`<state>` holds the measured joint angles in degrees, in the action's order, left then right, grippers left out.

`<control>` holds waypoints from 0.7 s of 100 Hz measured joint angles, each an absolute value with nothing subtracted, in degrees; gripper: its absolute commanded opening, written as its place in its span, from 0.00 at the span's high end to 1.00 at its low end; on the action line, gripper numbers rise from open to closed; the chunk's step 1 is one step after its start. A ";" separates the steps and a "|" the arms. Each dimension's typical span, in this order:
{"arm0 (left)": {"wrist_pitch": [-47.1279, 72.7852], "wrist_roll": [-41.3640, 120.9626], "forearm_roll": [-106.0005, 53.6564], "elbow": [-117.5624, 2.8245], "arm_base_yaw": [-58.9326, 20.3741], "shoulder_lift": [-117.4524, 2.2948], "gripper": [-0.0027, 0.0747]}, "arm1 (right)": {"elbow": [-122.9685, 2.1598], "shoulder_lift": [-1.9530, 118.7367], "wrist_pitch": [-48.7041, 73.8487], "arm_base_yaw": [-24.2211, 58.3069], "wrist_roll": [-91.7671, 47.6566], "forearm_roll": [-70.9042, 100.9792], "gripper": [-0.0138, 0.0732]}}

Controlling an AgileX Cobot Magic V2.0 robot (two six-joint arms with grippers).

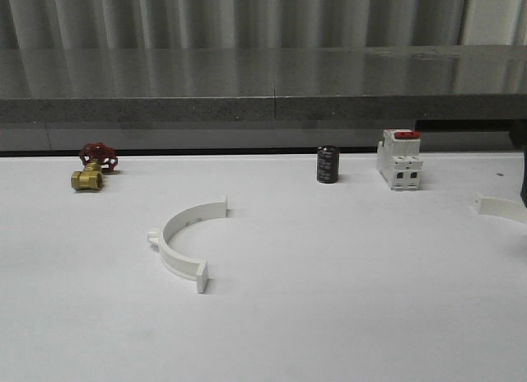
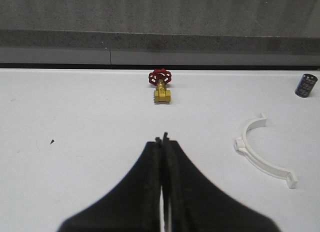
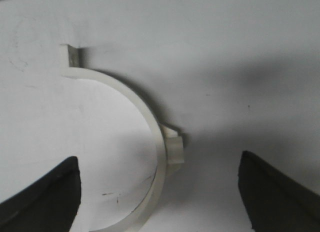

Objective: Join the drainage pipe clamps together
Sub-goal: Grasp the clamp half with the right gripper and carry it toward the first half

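Materials and finishes on your table.
Your two clamps, the left clamp (image 1: 183,242) and the right clamp (image 3: 150,152), look like matt white plastic, smooth on the curved band. The table (image 1: 346,300) is smooth, matt white with a few dark specks. The valve (image 1: 92,168) shows a shiny brass-coloured metal body and a red handwheel. The cylinder (image 1: 328,165) is dark and slightly glossy. The breaker (image 1: 400,160) is white plastic with a red top. Your left gripper's fingers (image 2: 172,182) are matt black with a rough-looking texture.
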<state>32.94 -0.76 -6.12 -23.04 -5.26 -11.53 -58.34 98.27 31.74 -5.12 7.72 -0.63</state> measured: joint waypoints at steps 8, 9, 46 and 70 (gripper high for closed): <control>32.94 -0.76 -6.12 -23.04 -5.26 -11.53 0.99 | -58.34 100.25 31.27 -5.12 7.73 -0.63 0.11; 32.94 -0.76 -6.12 -23.04 -5.26 -11.53 0.99 | -58.34 100.39 31.15 -5.12 7.73 -0.63 0.11; 32.94 -0.76 -6.12 -23.04 -5.26 -11.53 0.99 | -58.46 103.02 28.61 -5.20 7.61 -0.63 0.45; 32.94 -0.76 -6.12 -23.04 -5.26 -11.53 0.99 | -58.46 103.04 28.73 -5.20 7.84 -0.63 0.60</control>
